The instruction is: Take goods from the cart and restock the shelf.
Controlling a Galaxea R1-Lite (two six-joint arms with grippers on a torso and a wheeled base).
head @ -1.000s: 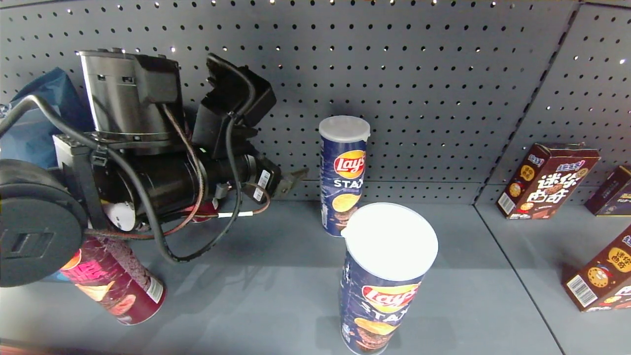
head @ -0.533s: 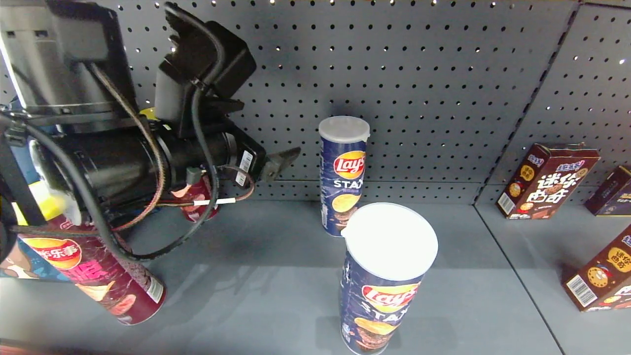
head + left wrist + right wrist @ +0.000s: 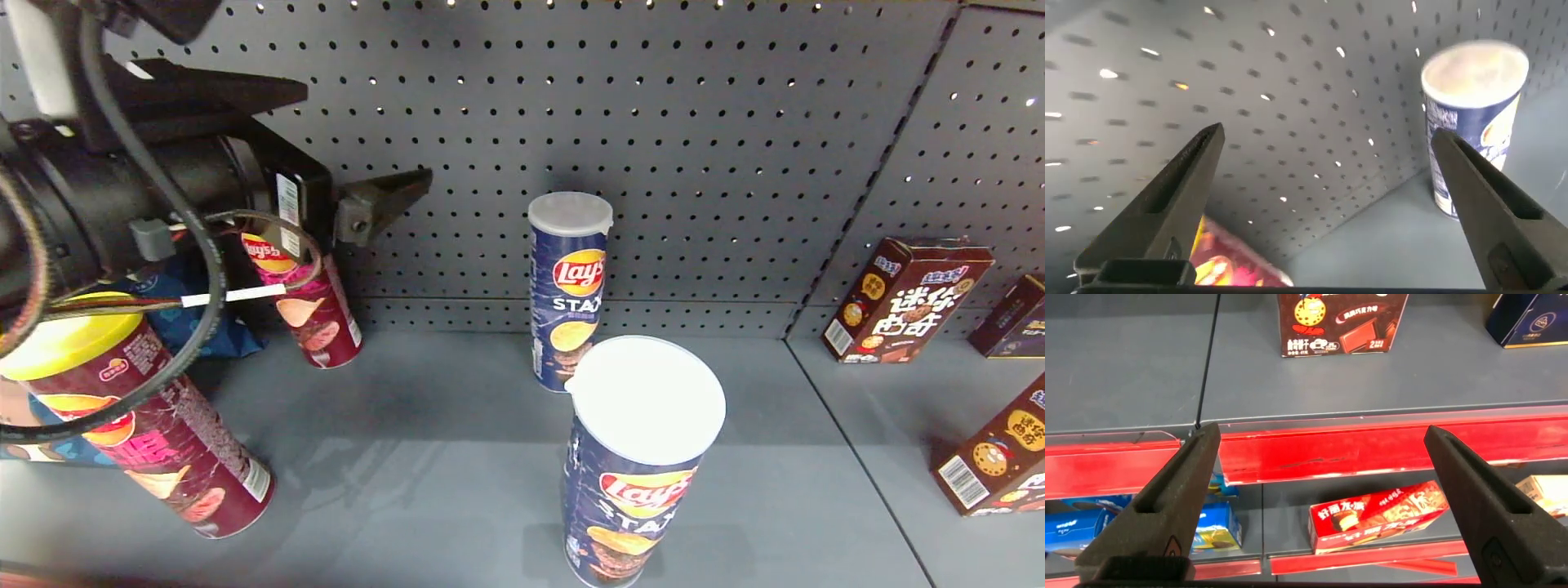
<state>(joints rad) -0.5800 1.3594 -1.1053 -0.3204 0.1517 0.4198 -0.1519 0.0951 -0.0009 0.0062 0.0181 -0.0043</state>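
the left gripper (image 3: 1327,135) is near the pegboard wall (image 3: 653,122), higher than the grey shelf (image 3: 424,457). its two fingers stand wide apart and there is nothing between them, only the wall behind. in the head view one dark finger (image 3: 384,200) points toward the back blue can (image 3: 567,286) but is well apart from it. the back red can (image 3: 314,306) stands upright on the shelf close to the wall, just below the left gripper, and a cable crosses in front of it. the front red can (image 3: 155,433) with a yellow lid stands nearer to the camera on the left side of the shelf. beside the wall, a dark blue bag (image 3: 196,327) lies between the two red cans. the front blue can (image 3: 637,465) with a white lid stands just before the back blue can, near the shelf middle. on the next shelf section to the right there are two brown boxes, the back brown box (image 3: 906,298) and the front brown box (image 3: 992,453). the right gripper (image 3: 1323,431) is also fully open and empty; it is before lower shelves with a red edge strip (image 3: 1372,449), where a red box (image 3: 1380,514) lies.
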